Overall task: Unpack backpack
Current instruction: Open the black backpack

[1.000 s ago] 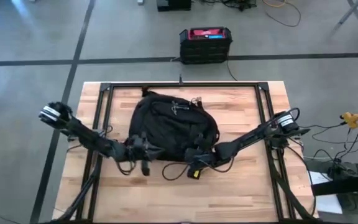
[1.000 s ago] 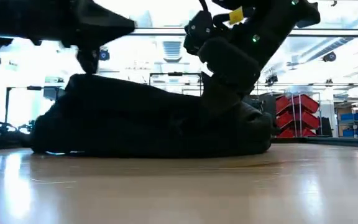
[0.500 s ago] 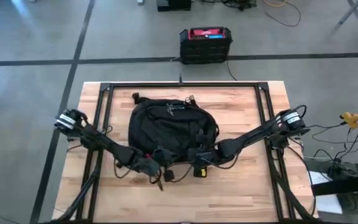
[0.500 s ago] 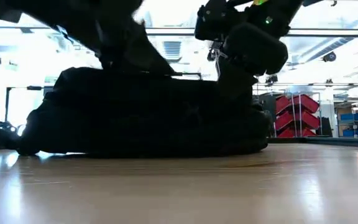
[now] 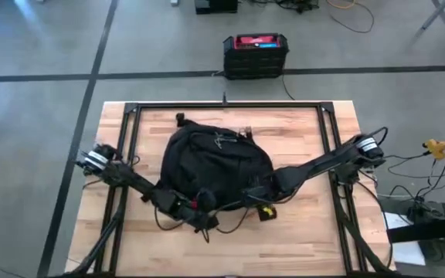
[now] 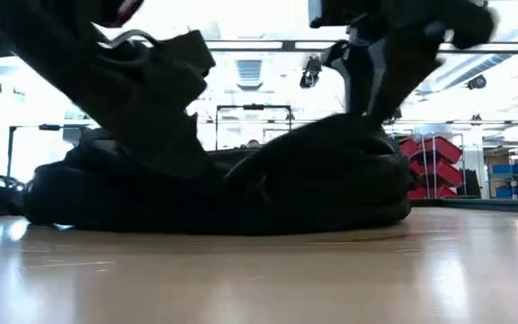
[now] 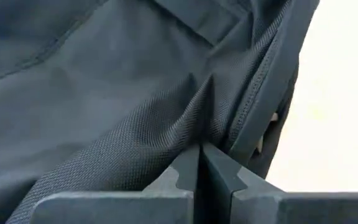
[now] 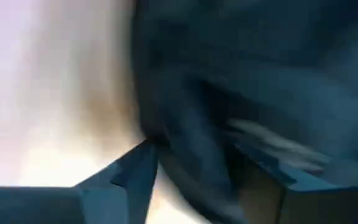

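Black, soft and rounded, the fabric backpack point(image 5: 216, 166) lies in the middle of the pale wooden table point(image 5: 300, 239). We see both dark arms stretched low and inward from the table's sides, meeting at the bag's near edge. Our left gripper point(image 7: 201, 163) has its fingers pinched together on a fold of the bag's woven cloth. Our right gripper point(image 8: 194, 171) is spread, its fingers either side of dark fabric.

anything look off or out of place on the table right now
Nothing spilled or damaged. The backpack lies flat on the table, zipped as far as visible, nothing unpacked. The left gripper pinches a fabric fold; the right gripper straddles the near edge.
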You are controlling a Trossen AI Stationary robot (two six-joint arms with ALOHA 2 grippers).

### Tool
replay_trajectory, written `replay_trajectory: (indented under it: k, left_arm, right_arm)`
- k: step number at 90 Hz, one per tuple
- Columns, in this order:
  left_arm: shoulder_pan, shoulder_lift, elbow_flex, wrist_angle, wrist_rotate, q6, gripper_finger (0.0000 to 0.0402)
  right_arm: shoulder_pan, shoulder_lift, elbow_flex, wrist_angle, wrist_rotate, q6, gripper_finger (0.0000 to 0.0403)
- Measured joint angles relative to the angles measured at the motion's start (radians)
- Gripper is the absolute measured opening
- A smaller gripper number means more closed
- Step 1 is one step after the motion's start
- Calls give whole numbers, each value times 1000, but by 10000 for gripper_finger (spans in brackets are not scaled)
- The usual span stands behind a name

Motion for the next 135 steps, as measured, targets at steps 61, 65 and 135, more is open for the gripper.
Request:
replay_trajectory:
  k: [61, 65, 135]
  left_arm:
    - [109, -217, -3, -296, -182, 283, 0]
    - [138, -239, 1, -302, -142, 323, 0]
    - [34, -46, 82, 432, 144, 514, 0]
  right_arm:
    - [43, -9, -265, 587, -375, 364, 170]
    - [59, -13, -235, 584, -383, 320, 166]
    - [391, -232, -174, -116, -97, 627, 86]
